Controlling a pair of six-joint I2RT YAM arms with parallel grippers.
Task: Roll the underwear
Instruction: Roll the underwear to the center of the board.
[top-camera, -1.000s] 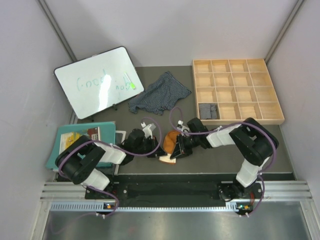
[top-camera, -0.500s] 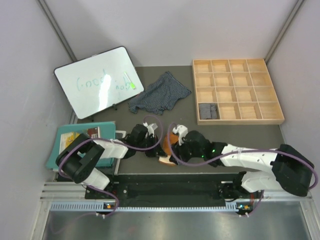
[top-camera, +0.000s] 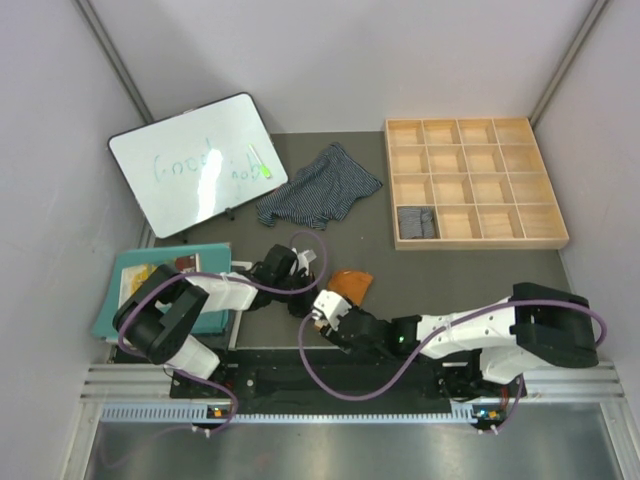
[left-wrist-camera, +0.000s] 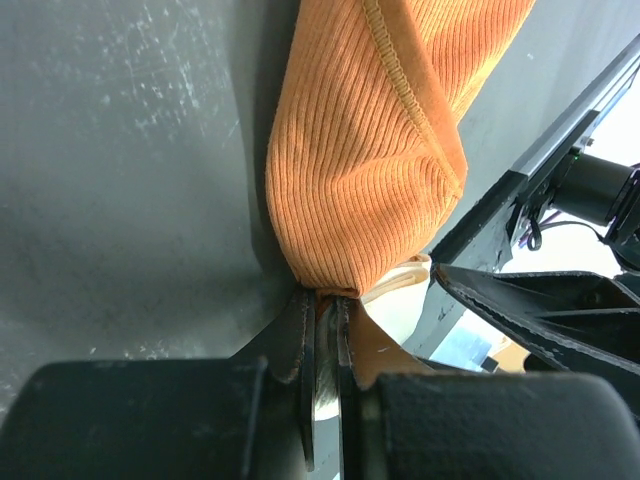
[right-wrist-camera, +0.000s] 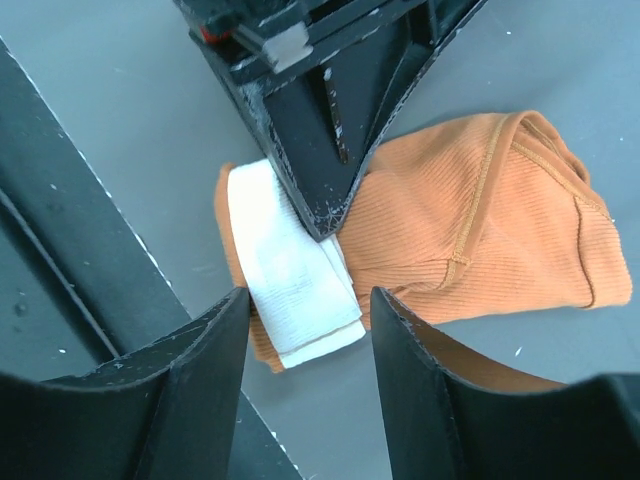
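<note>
The rust-orange pair (top-camera: 350, 283) with a cream waistband (right-wrist-camera: 295, 270) lies folded on the dark table near the front. My left gripper (top-camera: 306, 291) is shut on its edge; in the left wrist view the jaws (left-wrist-camera: 325, 305) pinch the orange cloth (left-wrist-camera: 380, 150). My right gripper (top-camera: 328, 304) is open and empty, its fingers (right-wrist-camera: 205, 380) standing either side of the waistband end, just above it (right-wrist-camera: 308, 300). The dark navy white-striped pair (top-camera: 320, 187) lies spread at the back. The grey pinstriped pair (top-camera: 416, 221) sits rolled in a tray compartment.
A wooden compartment tray (top-camera: 478, 130) stands at the back right. A whiteboard (top-camera: 195, 163) leans at the back left. A teal mat (top-camera: 128, 262) with booklets lies at the left. The table's front rail (right-wrist-camera: 70, 200) runs close beside the right gripper.
My right arm has swung down along the front edge, and its gripper has come off the orange pair and stands open at the waistband end. The left gripper keeps its hold.
</note>
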